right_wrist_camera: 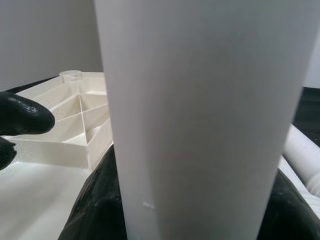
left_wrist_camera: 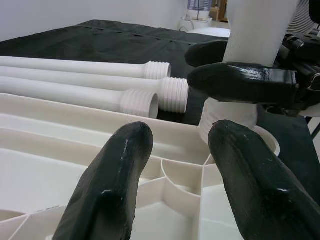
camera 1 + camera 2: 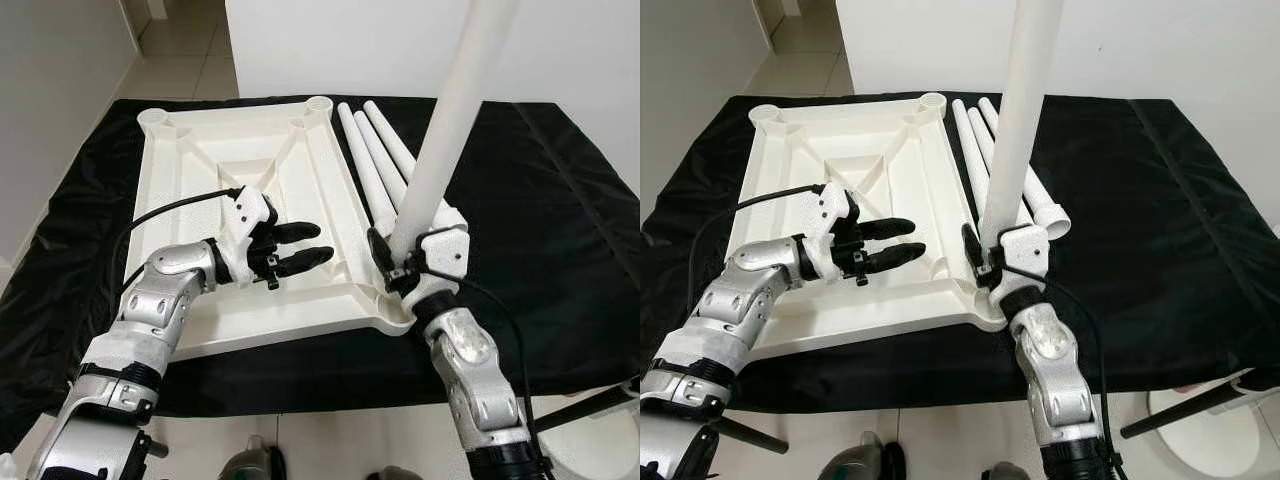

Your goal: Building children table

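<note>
Upturned white tabletop [image 3: 240,180] on the black-draped counter [image 3: 560,230], right gripper [image 3: 392,268] fingers clamped on an upright table leg [image 3: 450,120] at the near-right corner socket, left gripper [image 3: 300,247] fingers apart over the tabletop, three spare legs [image 3: 375,160] lying just beside it

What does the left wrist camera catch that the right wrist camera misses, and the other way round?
Left wrist only: the threaded ends of three spare legs lying on the black cloth, and the upright leg's base meeting the corner socket, with the right gripper's fingers around that leg.

Right wrist only: the far corner socket of the tabletop, and the left gripper's fingertip at the edge.

Both: the upright leg and the ribbed underside of the white tabletop.
</note>
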### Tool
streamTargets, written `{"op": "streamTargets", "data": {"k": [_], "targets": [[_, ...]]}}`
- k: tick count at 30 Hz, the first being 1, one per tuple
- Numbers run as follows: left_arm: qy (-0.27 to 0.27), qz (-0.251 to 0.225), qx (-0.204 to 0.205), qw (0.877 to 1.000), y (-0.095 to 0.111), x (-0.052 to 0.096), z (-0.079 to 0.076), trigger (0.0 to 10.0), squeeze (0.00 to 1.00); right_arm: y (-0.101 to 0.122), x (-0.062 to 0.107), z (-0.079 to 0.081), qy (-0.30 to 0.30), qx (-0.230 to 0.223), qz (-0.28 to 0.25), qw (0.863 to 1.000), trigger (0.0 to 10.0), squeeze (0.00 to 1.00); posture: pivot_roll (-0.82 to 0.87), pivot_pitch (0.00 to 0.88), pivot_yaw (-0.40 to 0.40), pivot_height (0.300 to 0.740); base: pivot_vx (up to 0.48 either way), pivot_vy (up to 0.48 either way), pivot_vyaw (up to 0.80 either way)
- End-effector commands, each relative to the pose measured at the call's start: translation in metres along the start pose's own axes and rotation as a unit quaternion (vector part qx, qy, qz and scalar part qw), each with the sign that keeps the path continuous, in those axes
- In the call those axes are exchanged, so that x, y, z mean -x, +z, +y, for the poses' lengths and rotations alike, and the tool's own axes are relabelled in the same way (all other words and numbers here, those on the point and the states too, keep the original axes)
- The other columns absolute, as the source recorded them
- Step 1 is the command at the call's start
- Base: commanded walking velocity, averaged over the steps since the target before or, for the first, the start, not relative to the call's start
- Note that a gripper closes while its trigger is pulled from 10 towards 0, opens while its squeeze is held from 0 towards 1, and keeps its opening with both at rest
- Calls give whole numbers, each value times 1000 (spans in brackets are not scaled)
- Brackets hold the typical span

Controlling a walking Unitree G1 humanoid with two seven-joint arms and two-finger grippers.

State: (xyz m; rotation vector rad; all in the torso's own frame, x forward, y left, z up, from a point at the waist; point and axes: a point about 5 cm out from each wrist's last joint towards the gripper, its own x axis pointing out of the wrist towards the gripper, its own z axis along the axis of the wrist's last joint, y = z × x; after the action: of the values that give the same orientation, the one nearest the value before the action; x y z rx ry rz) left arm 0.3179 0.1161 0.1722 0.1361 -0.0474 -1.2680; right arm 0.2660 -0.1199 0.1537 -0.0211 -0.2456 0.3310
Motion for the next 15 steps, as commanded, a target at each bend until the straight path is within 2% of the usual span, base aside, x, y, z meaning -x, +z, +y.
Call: {"op": "streamTargets", "data": {"k": [1, 7, 15], "targets": [[-12, 9, 0, 1000, -2, -1, -3, 10000, 0, -3, 4, 5, 11, -7, 3, 1000, 10000, 0, 10, 16, 6, 740, 0, 0, 0], [-14, -1, 6, 1000, 1, -1, -7, 10000, 0, -17, 23, 12, 49, -4, 19, 999, 10000, 0, 17, 6, 0, 740, 0, 0, 0], [-8, -1, 7, 1000, -1, -1, -9, 10000, 0, -31, 33, 5, 46, 5, 39, 998, 10000, 0, 17, 11, 3, 740, 0, 0, 0]]}}
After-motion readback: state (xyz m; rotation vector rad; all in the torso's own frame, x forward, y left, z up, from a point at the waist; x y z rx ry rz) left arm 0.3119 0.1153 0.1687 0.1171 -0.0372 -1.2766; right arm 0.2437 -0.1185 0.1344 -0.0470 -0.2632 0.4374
